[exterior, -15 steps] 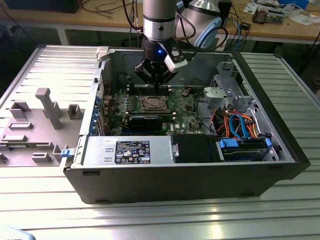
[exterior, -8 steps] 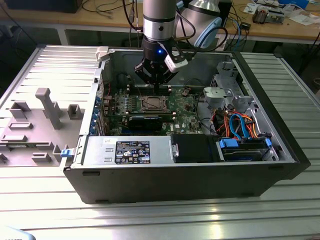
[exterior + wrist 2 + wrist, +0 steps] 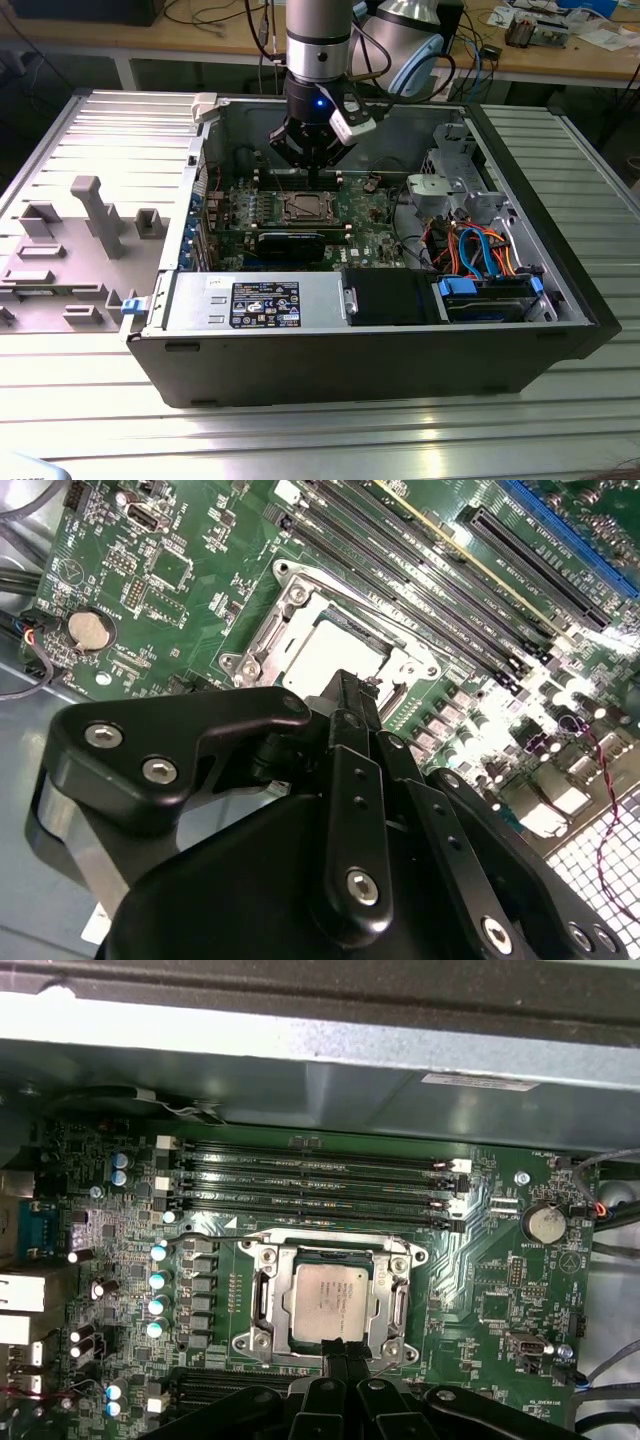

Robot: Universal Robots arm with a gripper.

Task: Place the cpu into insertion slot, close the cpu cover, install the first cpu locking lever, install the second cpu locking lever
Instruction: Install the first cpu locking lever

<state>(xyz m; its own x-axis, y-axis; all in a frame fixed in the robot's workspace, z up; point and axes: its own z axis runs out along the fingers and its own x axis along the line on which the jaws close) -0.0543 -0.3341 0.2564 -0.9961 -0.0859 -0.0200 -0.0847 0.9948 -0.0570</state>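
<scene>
Progress is looking well advanced: the cpu [image 3: 325, 1296] is sitting flat in the slot [image 3: 262, 1305] on the green board [image 3: 480, 1250], and the cover [image 3: 395, 1305] is lying closed around it, framing its pale face. Whether either locking lever is hooked down, I cannot tell. The gripper [image 3: 340, 1352] is hanging just over the socket's edge nearest the wrist, its fingers [image 3: 345, 720] pressed together with nothing visible between them, and the tips are nearly touching the frame in both wrist views.

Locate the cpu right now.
The cpu sits in the insertion slot under the cpu cover, beside the memory slots, with the gripper at its edge.
</scene>
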